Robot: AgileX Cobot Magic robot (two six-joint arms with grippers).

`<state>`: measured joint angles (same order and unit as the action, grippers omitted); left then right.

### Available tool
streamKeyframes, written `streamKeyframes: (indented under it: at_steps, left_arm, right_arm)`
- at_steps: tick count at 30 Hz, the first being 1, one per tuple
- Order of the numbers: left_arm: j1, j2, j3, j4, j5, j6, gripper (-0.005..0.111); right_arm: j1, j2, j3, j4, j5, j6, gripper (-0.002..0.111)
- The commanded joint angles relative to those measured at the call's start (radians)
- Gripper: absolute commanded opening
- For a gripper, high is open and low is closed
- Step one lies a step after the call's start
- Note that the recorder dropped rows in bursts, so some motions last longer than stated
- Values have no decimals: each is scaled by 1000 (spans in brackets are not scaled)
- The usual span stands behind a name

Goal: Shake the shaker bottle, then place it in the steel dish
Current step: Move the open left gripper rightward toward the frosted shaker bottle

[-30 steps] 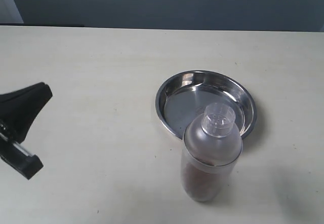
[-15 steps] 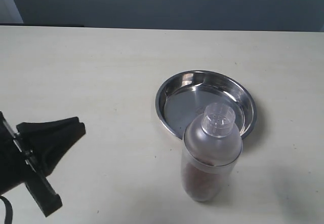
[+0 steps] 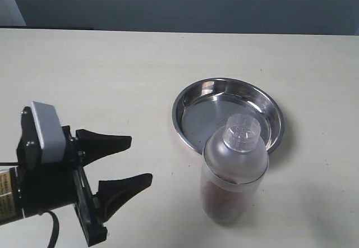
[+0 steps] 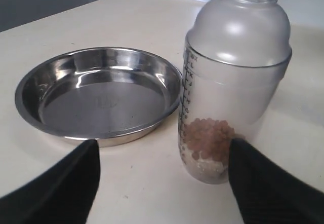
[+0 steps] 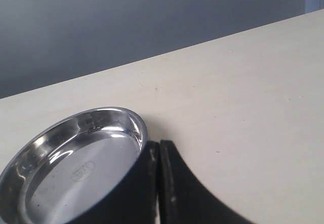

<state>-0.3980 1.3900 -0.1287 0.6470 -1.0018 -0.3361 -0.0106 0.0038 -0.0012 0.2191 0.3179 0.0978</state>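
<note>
L gripper (image 3: 140,159): jaws spread wide, nothing btw them, well above table (image 3: 112,68), fingers aimed toward shaker bottle (image 3: 234,169). R gripper (image 5: 157,145): pads pressed together, empty, parked w/ steel dish (image 3: 205,119) ahead and to its left; not seen in ext. view.

Step in hand, my read: approach + grasp for the shake. Nothing lifted yet.

How to do it well (judgement):
- Line up first. L wrist cam shows bottle nearer one finger than the other, w/ dish taking the rest of the gap. Shift sideways till clear body sits centred btw fingers.
- Grip clear lower body, below frosted dome. Dome is rounded and prob. slick; pads could slide off it.
- Keep the dish-side finger off the rim on the way in. A nudge would skate the dish.
- Close firm. Shake loads the hold, and smooth plastic may twist.
- Cap looks seated. Bits inside sit low, so little weight up top.

Where things lie:
- Bottle upright on table, outside dish, just beside its near rim. Ext. view overlaps dome w/ rim; wrist cam shows base on bare table, not touching.
- Dish empty.
- Gripper apart from bottle, strip of bare table btw fingertips and bottle wall, no contact.
</note>
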Motion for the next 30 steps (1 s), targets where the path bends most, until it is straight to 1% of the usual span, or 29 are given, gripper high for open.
streamKeyframes:
  at_steps: [1, 4, 6, 8, 11, 12, 18, 22, 24, 27, 30]
  left_arm:
    - [-3, 107, -67, 71, -16, -1, 68]
    - [-3, 156, -95, 53, -12, 28, 68]
    - [-3, 170, -104, 43, 18, 93, 68]
    - [-3, 170, -104, 20, 12, 109, 66]
    - [-3, 170, -104, 24, -60, 5, 65]
    - [-3, 170, -104, 33, -89, 0, 65]
    - [-3, 196, -104, 61, -206, 69, 65]
    - [-3, 261, -104, 71, -217, 71, 65]
    - [-3, 304, -104, 114, -219, 71, 65]
    - [-3, 383, -104, 181, -219, 74, 68]
    - [-3, 452, -106, 175, -219, 83, 74]
  right_arm:
    - [2, -4, 1, 0, -10, -6, -1]
    - [2, -4, 1, 0, -10, -6, -1]
    - [2, -4, 1, 0, -10, -6, -1]
    - [2, -4, 1, 0, -10, -6, -1]
    - [2, -4, 1, 0, -10, -6, -1]
    - [2, -4, 1, 0, -10, -6, -1]
    - [2, -4, 1, 0, -10, -6, -1]
    - [2, -4, 1, 0, -10, -6, -1]
    - [2, -4, 1, 0, -10, -6, -1]
    - [2, -4, 1, 0, -10, -6, -1]
    - [2, -4, 1, 0, -10, -6, -1]
